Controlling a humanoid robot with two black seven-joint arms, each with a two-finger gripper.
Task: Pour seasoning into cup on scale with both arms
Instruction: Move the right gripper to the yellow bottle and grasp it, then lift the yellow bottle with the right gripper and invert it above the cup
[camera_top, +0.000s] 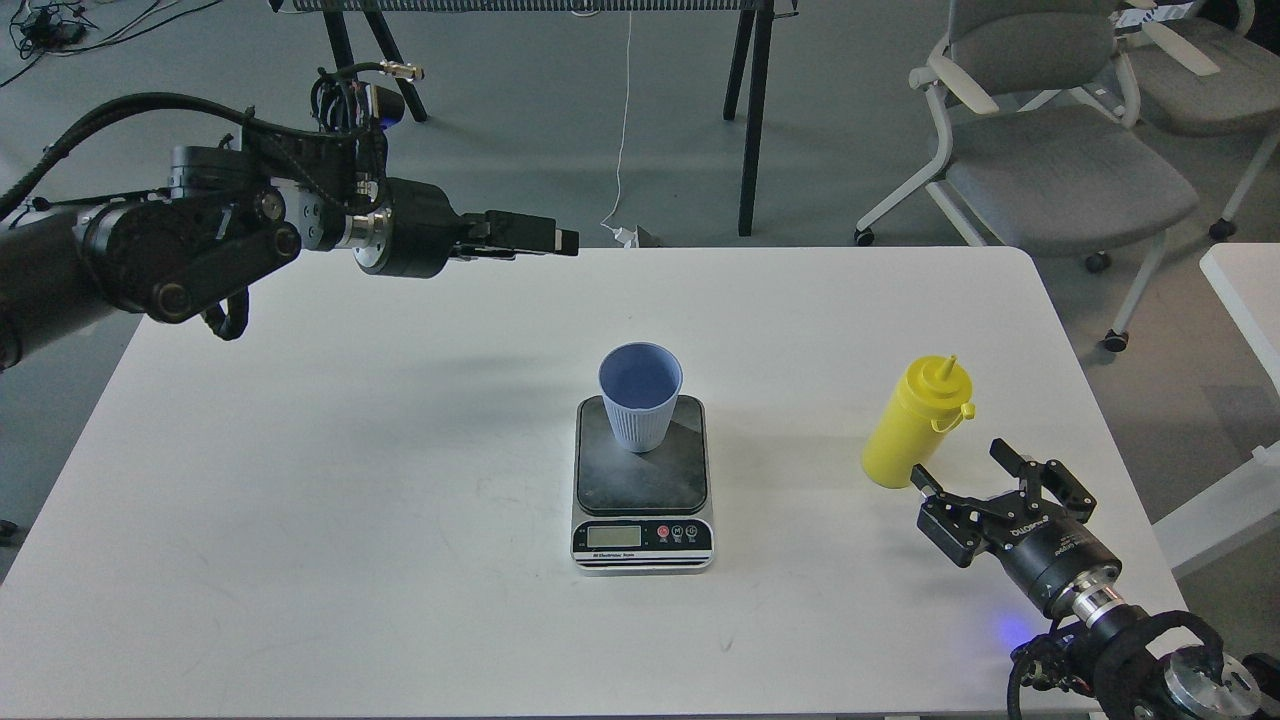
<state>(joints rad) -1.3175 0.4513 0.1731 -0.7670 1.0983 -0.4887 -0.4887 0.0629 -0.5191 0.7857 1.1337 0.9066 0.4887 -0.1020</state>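
The pale blue cup (640, 408) stands upright on the far part of the scale (641, 484), which lies at the table's middle with its display facing me. The yellow seasoning bottle (915, 423) stands upright to the right. My right gripper (962, 464) is open, its fingers spread just below and right of the bottle's base, not touching it. My left gripper (560, 238) is held high over the table's far edge, left of the cup and well apart from it; it is seen side-on and holds nothing.
The white table (400, 480) has a rounded far right corner. Grey office chairs (1050, 150) stand beyond it at the right, black stand legs (752, 110) behind. Another white table edge (1250, 290) is at the far right.
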